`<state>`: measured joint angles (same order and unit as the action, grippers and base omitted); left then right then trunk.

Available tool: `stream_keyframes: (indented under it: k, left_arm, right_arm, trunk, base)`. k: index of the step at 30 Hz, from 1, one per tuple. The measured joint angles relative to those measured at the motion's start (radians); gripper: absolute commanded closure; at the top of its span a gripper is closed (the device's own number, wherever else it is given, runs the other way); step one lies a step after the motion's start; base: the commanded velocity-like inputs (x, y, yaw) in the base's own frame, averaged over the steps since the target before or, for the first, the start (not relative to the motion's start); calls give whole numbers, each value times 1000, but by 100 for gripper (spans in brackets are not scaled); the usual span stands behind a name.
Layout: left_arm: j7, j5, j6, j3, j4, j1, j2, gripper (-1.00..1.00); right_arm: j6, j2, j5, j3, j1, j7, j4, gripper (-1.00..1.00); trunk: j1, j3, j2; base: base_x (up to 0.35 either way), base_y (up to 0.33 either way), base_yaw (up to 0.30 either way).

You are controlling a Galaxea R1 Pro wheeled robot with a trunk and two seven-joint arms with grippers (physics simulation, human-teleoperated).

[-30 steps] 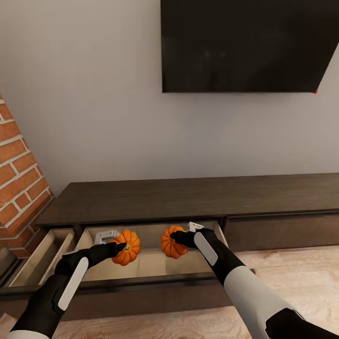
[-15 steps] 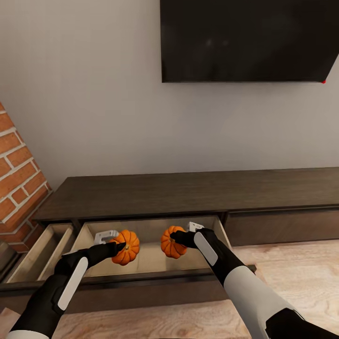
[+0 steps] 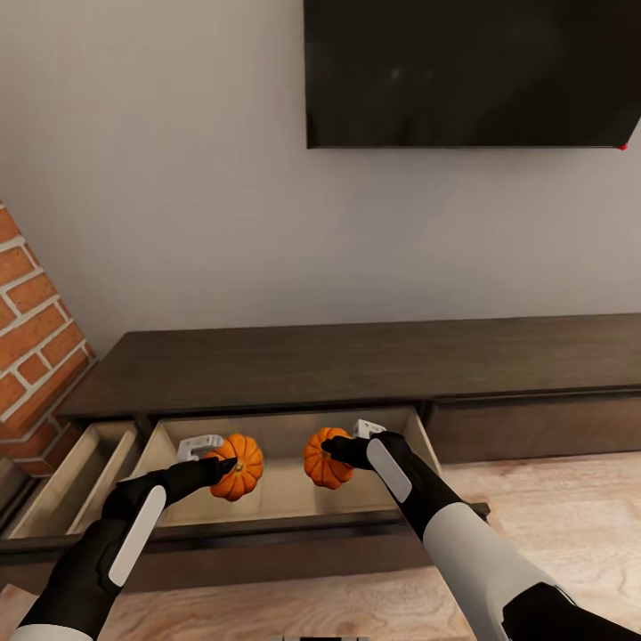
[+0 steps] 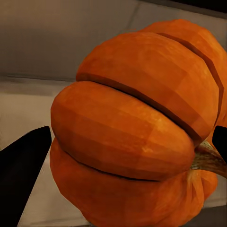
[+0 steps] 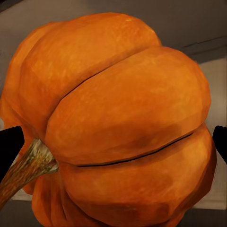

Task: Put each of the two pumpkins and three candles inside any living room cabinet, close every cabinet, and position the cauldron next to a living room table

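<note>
Both pumpkins (image 3: 239, 466) tipped, stems sideways

text: none readable — labels: none — numbers: none

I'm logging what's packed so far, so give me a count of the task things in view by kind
Pumpkins: 2, one in the left gripper, one in the right gripper
Open cabinet drawers: 2
Total: 4

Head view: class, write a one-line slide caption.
Each gripper, left and right, holds a pumpkin over the open cabinet drawer.
</note>
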<state>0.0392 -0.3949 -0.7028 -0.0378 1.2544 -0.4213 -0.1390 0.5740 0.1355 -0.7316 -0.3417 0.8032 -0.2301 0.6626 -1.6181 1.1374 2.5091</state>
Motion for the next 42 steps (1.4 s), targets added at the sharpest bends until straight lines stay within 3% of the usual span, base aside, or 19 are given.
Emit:
stream_keyframes:
  k: [8, 16, 23, 30, 31, 41, 42]
  left_arm:
    - [0, -1, 0, 2, 1, 0, 0, 100]
    - [-1, 0, -2, 2, 0, 0, 0, 100]
    - [-61, 4, -1, 1, 2, 0, 1, 100]
    - [-73, 5, -1, 1, 1, 0, 1, 100]
    - [-74, 4, -1, 1, 2, -1, 1, 100]
    - [-73, 5, -2, 1, 3, 0, 0, 100]
    - [-73, 4, -1, 1, 3, 0, 0, -100]
  right_arm:
    - [0, 0, 0, 0, 0, 0, 0, 100]
    - [0, 0, 1, 0, 0, -3, 0, 100]
    - [1, 0, 8, 0, 0, -12, 0, 100]
    - [0, 0, 8, 0, 0, -15, 0, 100]
    - [0, 0, 8, 0, 0, -15, 0, -100]
    - [0, 0, 7, 0, 0, -15, 0, -100]
    - [0, 0, 7, 0, 0, -15, 0, -100]
  trunk:
    - [0, 0, 0]
    - [-3, 23, 1]
    - [-4, 27, 1]
    - [-4, 31, 2]
    - [-4, 31, 2]
    - [-4, 31, 2]
    - [-4, 31, 2]
  base:
    - [26, 9, 0]
    - [1, 0, 0]
    - [0, 0, 0]
    - [0, 0, 0]
    - [0, 0, 0]
    - [0, 0, 0]
    - [0, 0, 0]
